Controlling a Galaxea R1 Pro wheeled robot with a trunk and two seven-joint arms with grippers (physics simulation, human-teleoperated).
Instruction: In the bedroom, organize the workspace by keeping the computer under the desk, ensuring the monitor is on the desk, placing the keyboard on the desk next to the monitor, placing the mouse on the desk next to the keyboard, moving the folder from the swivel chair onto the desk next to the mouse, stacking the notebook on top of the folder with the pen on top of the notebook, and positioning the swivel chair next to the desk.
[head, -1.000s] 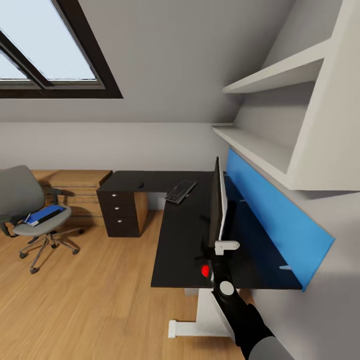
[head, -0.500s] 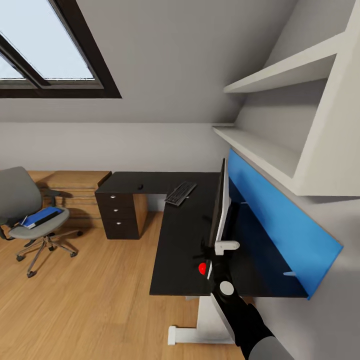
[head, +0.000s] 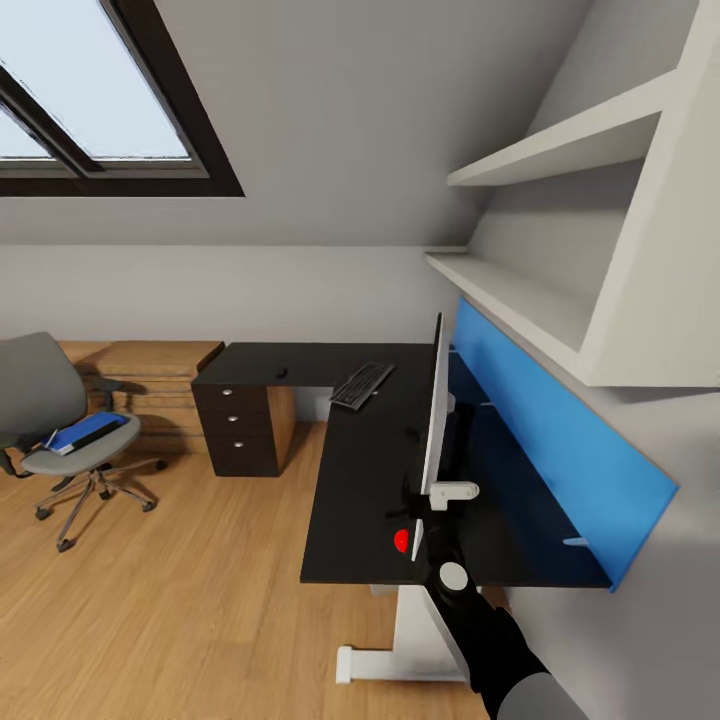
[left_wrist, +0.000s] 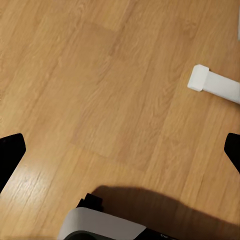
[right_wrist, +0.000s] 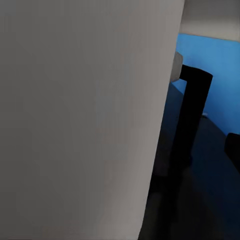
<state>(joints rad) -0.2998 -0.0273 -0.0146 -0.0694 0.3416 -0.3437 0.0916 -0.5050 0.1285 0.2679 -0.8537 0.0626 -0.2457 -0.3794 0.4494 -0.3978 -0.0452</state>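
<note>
Monitor upright on desk, white back | right gripper open at it | left gripper apart

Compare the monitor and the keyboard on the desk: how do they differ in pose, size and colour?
The monitor stands upright on edge, seen almost side-on; the keyboard lies flat on the desk. The monitor is much longer than the keyboard. The monitor shows a pale back and a dark front; the keyboard has dark keys. Both rest on the same black desk top, apart from each other.
</note>
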